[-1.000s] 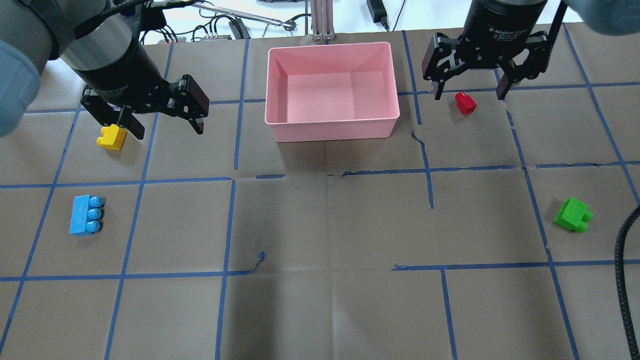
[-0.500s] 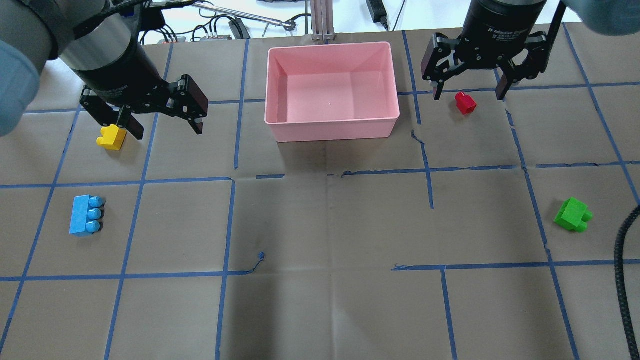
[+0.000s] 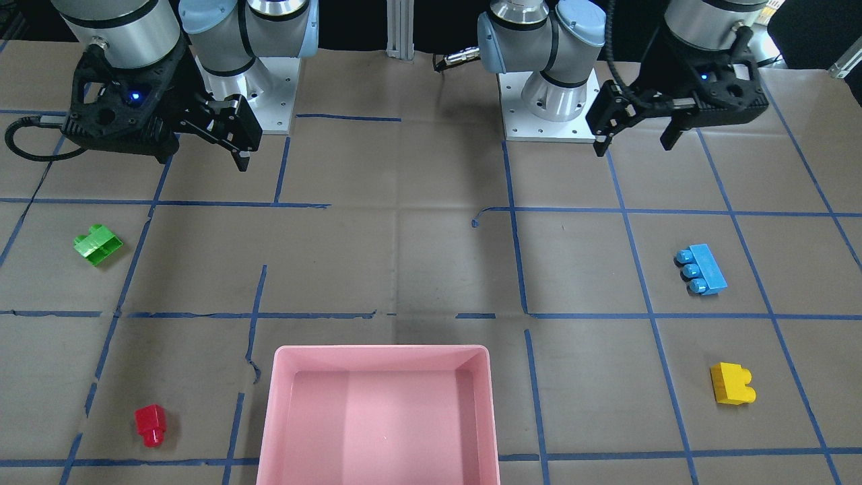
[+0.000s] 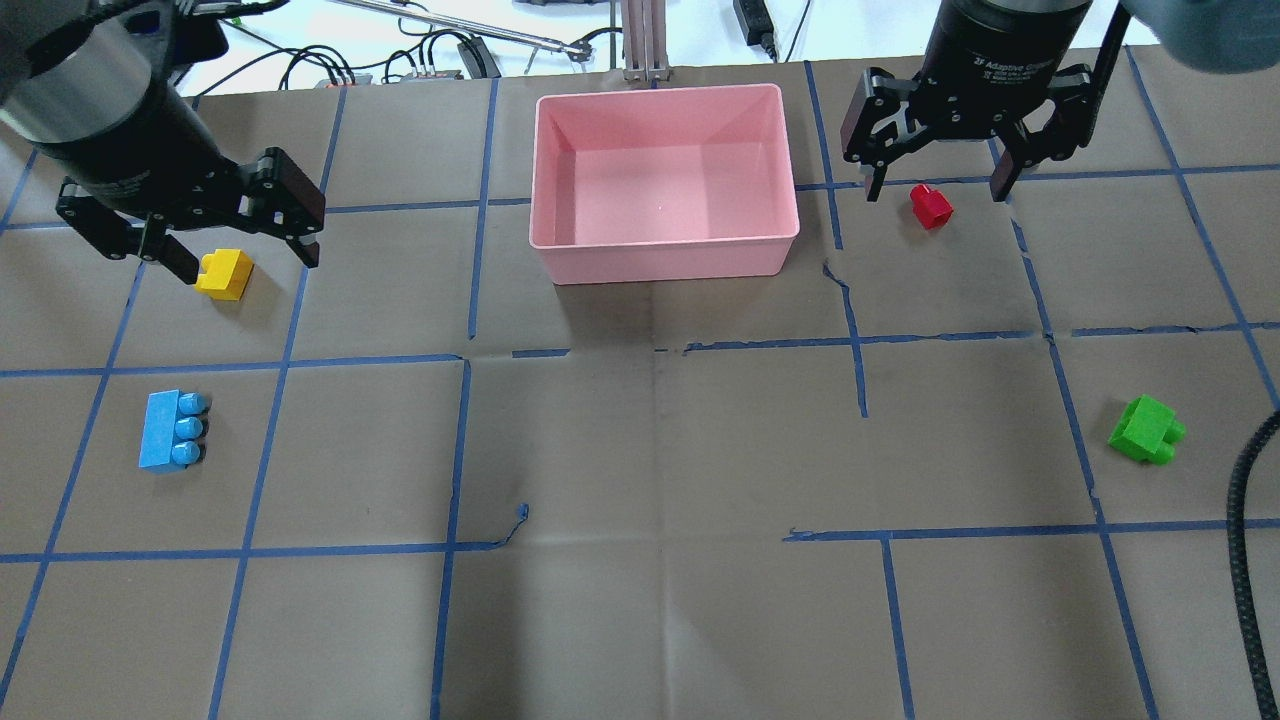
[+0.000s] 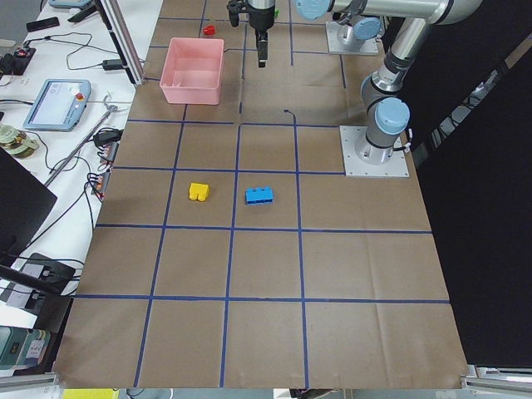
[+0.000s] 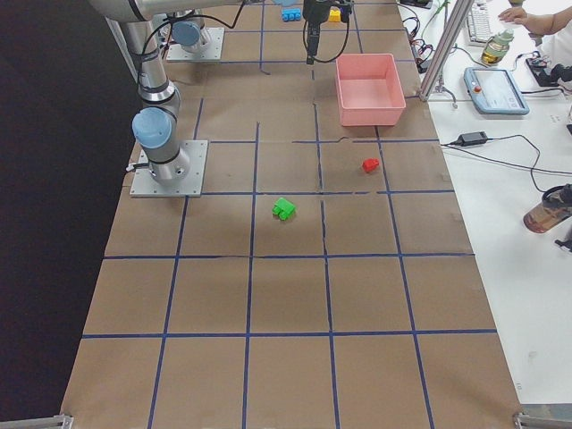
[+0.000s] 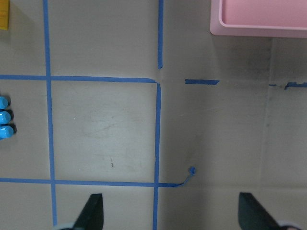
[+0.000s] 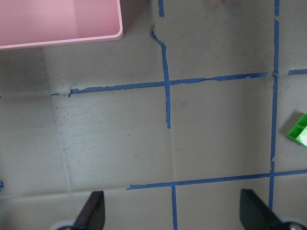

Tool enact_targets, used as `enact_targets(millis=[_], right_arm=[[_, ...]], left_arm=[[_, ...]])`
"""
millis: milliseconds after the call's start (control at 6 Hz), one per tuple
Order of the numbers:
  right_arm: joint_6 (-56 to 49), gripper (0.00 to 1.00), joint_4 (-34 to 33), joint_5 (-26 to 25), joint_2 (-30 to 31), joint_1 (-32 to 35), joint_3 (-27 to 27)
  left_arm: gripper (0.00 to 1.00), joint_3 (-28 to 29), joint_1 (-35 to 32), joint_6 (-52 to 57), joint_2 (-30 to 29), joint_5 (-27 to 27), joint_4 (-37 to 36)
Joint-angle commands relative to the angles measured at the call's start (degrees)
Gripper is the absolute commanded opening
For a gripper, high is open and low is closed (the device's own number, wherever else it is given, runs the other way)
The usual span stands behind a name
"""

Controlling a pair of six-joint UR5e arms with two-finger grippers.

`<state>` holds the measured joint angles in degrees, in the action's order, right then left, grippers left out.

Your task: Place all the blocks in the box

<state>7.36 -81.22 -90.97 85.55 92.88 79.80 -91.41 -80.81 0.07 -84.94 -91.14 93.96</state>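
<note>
The pink box (image 4: pixel 665 262) stands at the far middle of the table, with nothing in it. The yellow brick (image 4: pixel 224 274) and the blue brick (image 4: pixel 170 429) lie on the left. The red brick (image 4: pixel 931 205) lies right of the box and the green brick (image 4: pixel 1146 429) at the near right. My left gripper (image 4: pixel 248 265) is open and empty, high over bare table. My right gripper (image 4: pixel 936 190) is open and empty, high over bare table. The left wrist view shows the blue brick's studs (image 7: pixel 5 117). The right wrist view shows the green brick's edge (image 8: pixel 300 130).
Blue tape lines grid the brown paper table cover (image 4: pixel 660 450). A black ribbed cable (image 4: pixel 1250 560) runs along the right edge. Cables and tools lie beyond the far edge behind the box.
My left gripper has moved left in the overhead view, but its fingers are still over bare table. The right gripper has barely moved. The bricks have not moved.
</note>
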Motion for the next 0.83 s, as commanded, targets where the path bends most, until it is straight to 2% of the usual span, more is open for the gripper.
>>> enact_targets(millis=[0, 167, 500, 667], right_arm=[[-1.29, 1.0, -0.43, 0.0, -0.21, -0.86, 0.0], [-4.78, 1.0, -0.69, 0.0, -0.38, -4.6, 0.0], [-12.41, 1.0, -1.48, -0.26, -0.82, -18.63, 0.09], [-22.81, 1.0, -3.05, -0.44, -2.47, -24.1, 0.09]], left_arm=[[0.99, -0.7, 7.65, 5.59, -2.23, -1.74, -0.18], [0.99, -1.92, 10.47, 11.73, -4.68, -2.46, -1.14], [0.99, -2.8, 18.12, 15.83, -12.05, -2.29, -8.05], [0.99, -3.68, 18.4, 19.49, -16.0, -2.37, -14.44]])
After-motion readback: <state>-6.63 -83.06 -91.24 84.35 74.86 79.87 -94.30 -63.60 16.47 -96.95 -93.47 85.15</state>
